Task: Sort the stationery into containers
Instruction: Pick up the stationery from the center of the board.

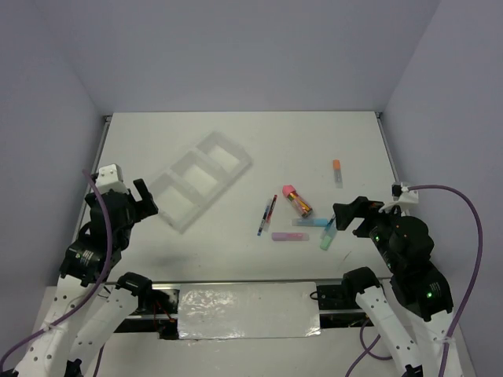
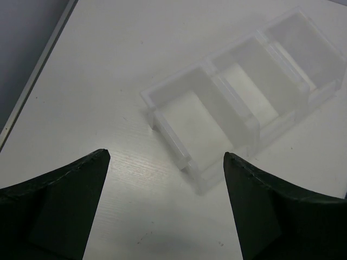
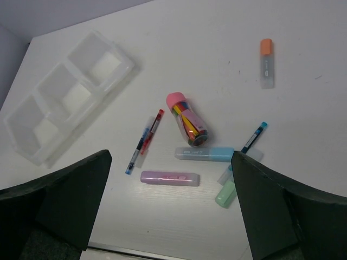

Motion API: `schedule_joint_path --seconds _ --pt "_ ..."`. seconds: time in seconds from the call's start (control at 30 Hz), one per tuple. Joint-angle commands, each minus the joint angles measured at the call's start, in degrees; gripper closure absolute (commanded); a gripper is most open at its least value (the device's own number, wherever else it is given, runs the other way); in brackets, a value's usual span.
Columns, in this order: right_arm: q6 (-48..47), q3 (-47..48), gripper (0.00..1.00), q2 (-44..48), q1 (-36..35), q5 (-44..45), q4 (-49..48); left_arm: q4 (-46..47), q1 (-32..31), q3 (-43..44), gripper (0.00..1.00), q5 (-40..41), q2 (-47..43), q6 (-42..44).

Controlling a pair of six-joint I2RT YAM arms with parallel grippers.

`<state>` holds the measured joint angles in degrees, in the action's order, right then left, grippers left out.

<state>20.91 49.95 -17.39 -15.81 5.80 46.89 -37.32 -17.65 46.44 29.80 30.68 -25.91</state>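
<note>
Left tool (image 1: 147,198) and right tool (image 1: 346,218) are held with jaws apart and empty; the pink-capped cylinder (image 3: 187,122), lying on the worktop (image 1: 157,133) right of the tray (image 1: 218,196), is best gripped squarely across its body by the right tool.

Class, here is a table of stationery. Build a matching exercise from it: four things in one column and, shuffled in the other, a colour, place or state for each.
1 tray
2 short cylinder
3 grey piece
4 purple bar

A orange tip
B pink cap
C three empty compartments
D left of the green bar

Pairs: 1-C, 2-B, 3-A, 4-D
</note>
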Motion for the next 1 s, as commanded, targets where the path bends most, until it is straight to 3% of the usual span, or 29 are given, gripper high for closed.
schedule_joint_path --seconds 0.0,0.13,0.3,0.4,0.5,0.57,0.67,0.7,0.8,0.87,0.9,0.97 --pt "0.89 0.67 0.0 -0.89 0.34 1.67 -1.01 0.67 0.34 2.52 0.01 2.1 1.14 -0.98" --pt "0.54 -2.74 0.0 -2.82 0.34 -4.73 -5.49 0.41 0.34 2.78 0.01 2.1 2.28 -0.98" --pt "2.39 -6.35 0.0 -16.95 0.34 -5.09 -14.09 0.23 0.34 2.61 0.01 2.28 2.63 -1.07" --pt "0.29 -6.63 0.0 -29.25 -0.53 -5.28 -24.37 0.58 0.34 2.26 0.01 2.1 2.63 -0.9" --pt "-5.5 1.96 0.0 -47.43 -3.96 1.73 -22.12 0.76 0.34 2.08 0.01 1.66 3.07 -0.72" --pt "-9.28 7.49 0.02 -58.57 -5.27 0.28 -20.18 0.67 0.34 2.08 0.01 1.75 3.6 -0.72" --pt "-11.84 9.98 0.04 -66.95 -6.24 -1.67 -22.63 0.67 0.34 2.26 0.01 1.4 4.39 -0.54" --pt "-12.38 10.51 0.05 -68.81 -6.42 -2.89 -22.98 0.67 0.34 2.26 0.01 1.14 4.48 -0.46" --pt "-13.87 12.88 0.22 -76.2 -6.77 -2.64 -21.5 0.76 0.34 2.17 0.01 0.78 4.66 -0.28" --pt "-14.66 13.15 0.26 -79.02 -7.3 -2.03 -21.84 1.02 0.34 2.08 0.01 0.26 4.48 -0.02" --pt "-14.84 13.24 0.33 -81.38 -7.82 -1.94 -22.11 1.11 0.34 2.08 0.01 -0.09 4.48 0.07" --pt "-15.37 13.5 0.37 -83.59 -8.44 -1.33 -22.55 1.37 0.34 1.91 0.01 -0.44 4.48 0.25"
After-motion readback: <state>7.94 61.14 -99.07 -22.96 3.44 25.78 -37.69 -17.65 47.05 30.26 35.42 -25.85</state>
